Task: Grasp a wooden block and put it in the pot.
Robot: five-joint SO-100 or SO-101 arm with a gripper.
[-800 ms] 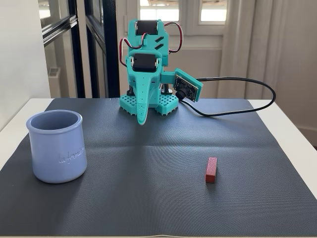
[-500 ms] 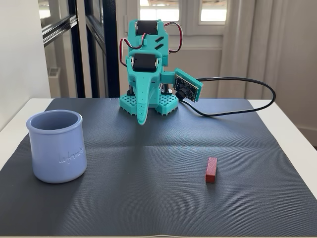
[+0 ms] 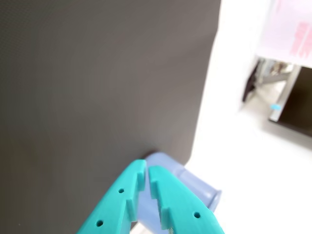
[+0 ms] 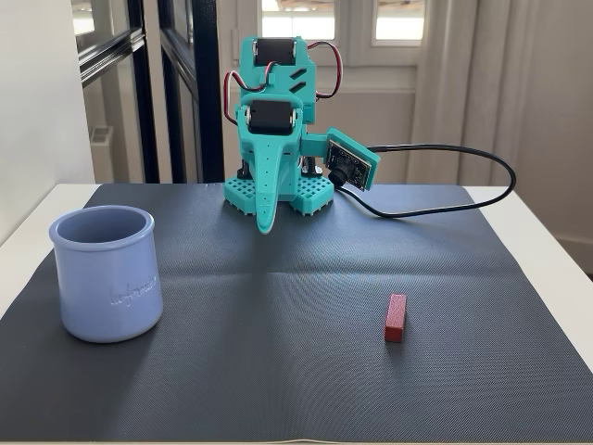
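Observation:
The wooden block (image 4: 396,317) is a small dark-red bar lying on the dark mat (image 4: 278,352) at the front right in the fixed view. It does not show in the wrist view. The lavender-blue pot (image 4: 107,287) stands upright on the mat at the front left, with nothing visible inside. My teal gripper (image 4: 266,222) hangs folded at the arm's base at the back of the mat, tip down, far from both. In the wrist view the gripper (image 3: 146,168) has its jaws together and empty, with part of the pot (image 3: 200,190) behind them.
A black cable (image 4: 445,199) loops from the wrist camera board (image 4: 350,165) over the mat's back right. The mat lies on a white table (image 4: 547,250). Dark window frames (image 4: 208,93) and a wall stand behind the arm.

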